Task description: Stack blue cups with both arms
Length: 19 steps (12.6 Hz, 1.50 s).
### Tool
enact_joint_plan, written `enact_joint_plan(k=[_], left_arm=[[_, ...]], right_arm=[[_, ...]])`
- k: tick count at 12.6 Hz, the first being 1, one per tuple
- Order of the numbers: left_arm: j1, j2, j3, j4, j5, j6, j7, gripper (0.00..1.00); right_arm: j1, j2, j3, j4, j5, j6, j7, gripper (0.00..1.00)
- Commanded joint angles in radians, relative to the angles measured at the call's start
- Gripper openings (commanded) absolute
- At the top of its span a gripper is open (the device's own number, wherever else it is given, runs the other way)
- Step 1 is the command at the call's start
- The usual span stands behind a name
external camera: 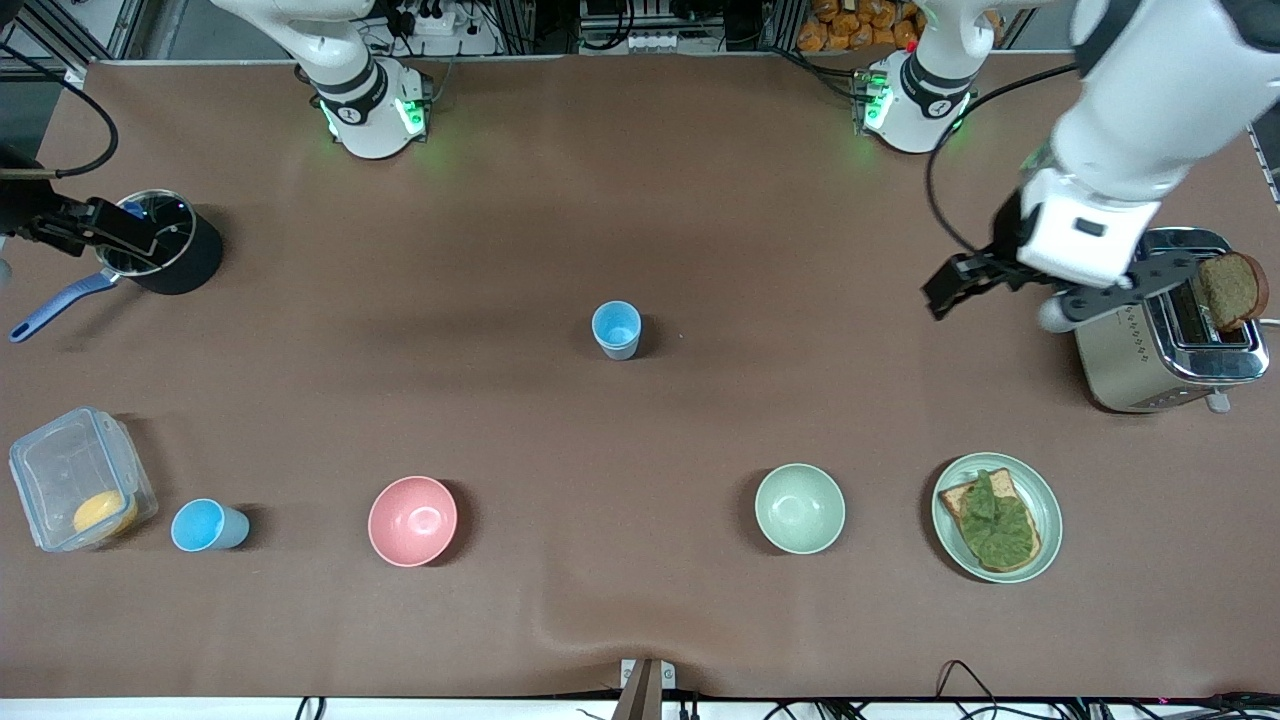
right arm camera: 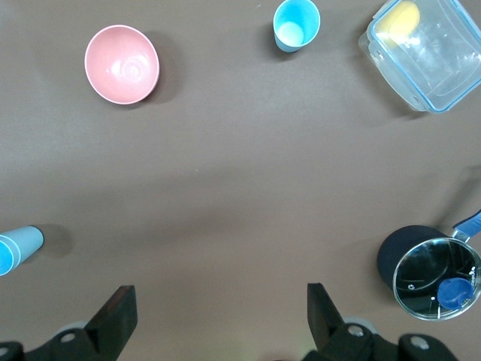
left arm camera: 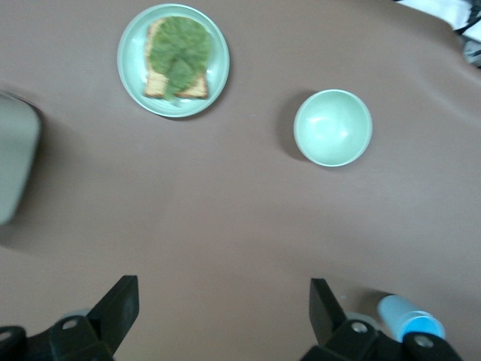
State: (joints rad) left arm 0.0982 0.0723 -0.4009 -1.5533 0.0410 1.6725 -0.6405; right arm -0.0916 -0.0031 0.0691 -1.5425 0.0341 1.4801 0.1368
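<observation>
One blue cup point(external camera: 617, 329) stands upright in the middle of the table; the left wrist view catches it point(left arm camera: 409, 320) partly hidden by a finger, and the right wrist view has it point(right arm camera: 19, 249) at the frame's edge. A second blue cup point(external camera: 208, 525) point(right arm camera: 295, 25) stands nearer the front camera at the right arm's end, between a clear box and the pink bowl. My left gripper point(external camera: 1040, 298) point(left arm camera: 223, 312) hangs open and empty above bare table beside the toaster. My right gripper point(external camera: 120, 232) point(right arm camera: 218, 316) is open and empty, up beside the black pot.
A pink bowl point(external camera: 412, 520) and a pale green bowl point(external camera: 799, 508) sit in the row nearest the front camera. So do a plate point(external camera: 1045, 500) of toast with greens and a clear box point(external camera: 70, 470). A toaster point(external camera: 1160, 350) holds bread. A black pot point(external camera: 185, 260) stands at the right arm's end.
</observation>
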Motion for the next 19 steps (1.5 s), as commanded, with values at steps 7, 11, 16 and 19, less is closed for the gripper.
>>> enact_joint_plan(k=[7, 11, 16, 19], left_arm=[[0.127, -0.190, 0.056, -0.159, 0.017, -0.060, 0.323, 1.00], [0.075, -0.206, 0.207, -0.151, 0.017, -0.077, 0.481, 1.00], [0.026, -0.204, 0.312, -0.137, 0.011, -0.091, 0.565, 1.00], [0.029, -0.206, 0.307, -0.139, 0.004, -0.094, 0.567, 1.00]], right_arm=[[0.055, -0.011, 0.014, 0.015, 0.006, 0.005, 0.116, 1.00], [0.052, -0.009, 0.014, 0.015, 0.007, 0.006, 0.104, 1.00], [0.050, -0.008, 0.012, 0.015, 0.007, 0.006, 0.104, 1.00], [0.050, -0.009, 0.012, 0.015, 0.007, 0.006, 0.104, 1.00]])
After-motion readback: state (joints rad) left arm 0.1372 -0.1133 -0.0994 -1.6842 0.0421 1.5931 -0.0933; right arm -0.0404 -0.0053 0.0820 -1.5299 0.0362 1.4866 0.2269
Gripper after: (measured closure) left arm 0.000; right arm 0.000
